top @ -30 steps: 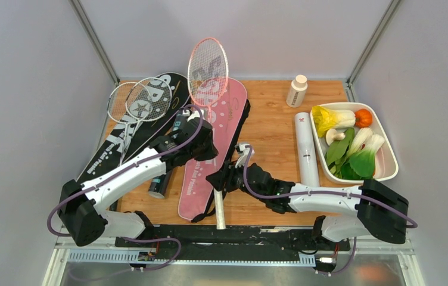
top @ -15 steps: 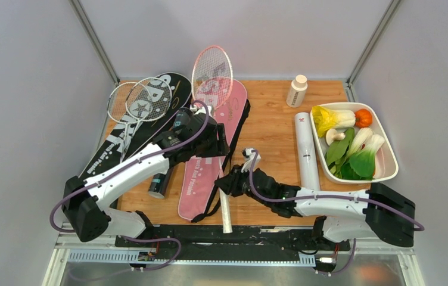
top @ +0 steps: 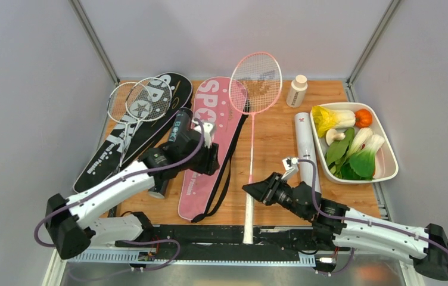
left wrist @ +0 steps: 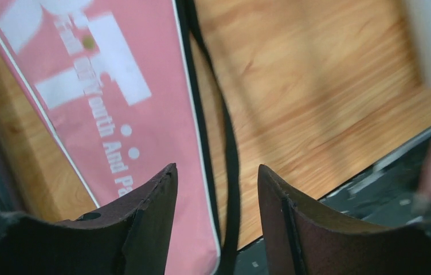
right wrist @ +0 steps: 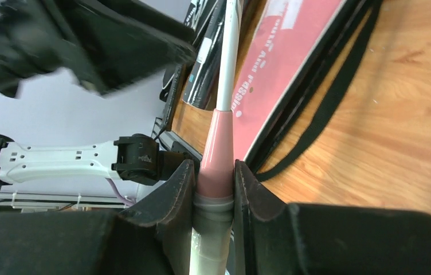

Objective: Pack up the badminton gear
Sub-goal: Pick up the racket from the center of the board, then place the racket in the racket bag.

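1. The right claw [top: 252, 189] is clamped on the pink racket [top: 256, 83], and the wrist view shows both fingers tight against the pink collar where shaft meets grip [right wrist: 214, 172].
2. That racket runs lengthways down the bench [top: 269, 134], just right of the pink bag [top: 218, 101]. Its head is at the far end near the bottle [top: 296, 90], and its white grip pokes out past the near edge.
3. The left claw [top: 210, 158] hangs over the pink bag with fingers apart and nothing between them [left wrist: 216, 172]. Below it are the bag's edge [left wrist: 87, 86] and its black strap [left wrist: 227, 143].
4. The two white rackets [top: 148, 98] lie with their heads on the black bag [top: 99, 164], far left.
5. The black tube [top: 180, 122] lies between the two bags, partly under the left arm.
6. The white tube [top: 306, 149] lies beside the tray [top: 388, 155], well right of the racket.
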You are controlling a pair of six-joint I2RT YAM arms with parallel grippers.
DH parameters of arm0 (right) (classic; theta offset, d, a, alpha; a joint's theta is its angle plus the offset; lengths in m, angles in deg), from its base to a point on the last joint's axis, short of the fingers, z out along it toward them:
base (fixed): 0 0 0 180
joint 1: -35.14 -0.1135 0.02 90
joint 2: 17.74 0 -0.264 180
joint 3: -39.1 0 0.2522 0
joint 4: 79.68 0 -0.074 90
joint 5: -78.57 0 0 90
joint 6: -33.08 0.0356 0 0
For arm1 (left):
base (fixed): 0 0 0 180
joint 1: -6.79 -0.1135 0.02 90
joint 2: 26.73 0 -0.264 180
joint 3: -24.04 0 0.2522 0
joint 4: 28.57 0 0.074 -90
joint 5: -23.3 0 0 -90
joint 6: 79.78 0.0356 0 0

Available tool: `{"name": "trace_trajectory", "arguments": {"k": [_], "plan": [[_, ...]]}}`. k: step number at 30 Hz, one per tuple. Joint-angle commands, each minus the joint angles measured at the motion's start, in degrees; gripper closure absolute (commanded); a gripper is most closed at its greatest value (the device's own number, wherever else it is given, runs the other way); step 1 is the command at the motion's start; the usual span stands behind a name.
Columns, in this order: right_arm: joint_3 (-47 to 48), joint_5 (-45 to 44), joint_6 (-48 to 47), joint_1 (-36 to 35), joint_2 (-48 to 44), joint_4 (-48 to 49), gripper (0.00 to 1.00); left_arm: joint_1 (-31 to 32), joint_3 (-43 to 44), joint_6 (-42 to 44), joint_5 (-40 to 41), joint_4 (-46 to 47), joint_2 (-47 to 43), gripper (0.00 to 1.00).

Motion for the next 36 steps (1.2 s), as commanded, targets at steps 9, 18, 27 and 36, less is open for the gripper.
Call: {"name": "trace_trajectory", "arguments": {"k": [9,18,27,36], "plan": [[-2.92,-2.65,5.63,-0.24,-12.63,-13.39,1.00,9.62,-5.00,7.10,11.54,7.65,18.51,0.31],[-3.36,-2.55,5.91,-0.24,-12.84,-13.40,1.00,11.49,-5.56,4.64,19.32,4.60,22.67,0.37],[-4.05,-1.71,7.10,-0.24,-13.14,-13.28,1.00,11.79,-5.56,4.66,21.13,4.38,25.14,0.47],[-4.72,-1.90,7.11,-0.22,-13.34,-13.00,1.00,14.26,-5.29,3.41,22.64,4.05,27.41,0.33]]}}
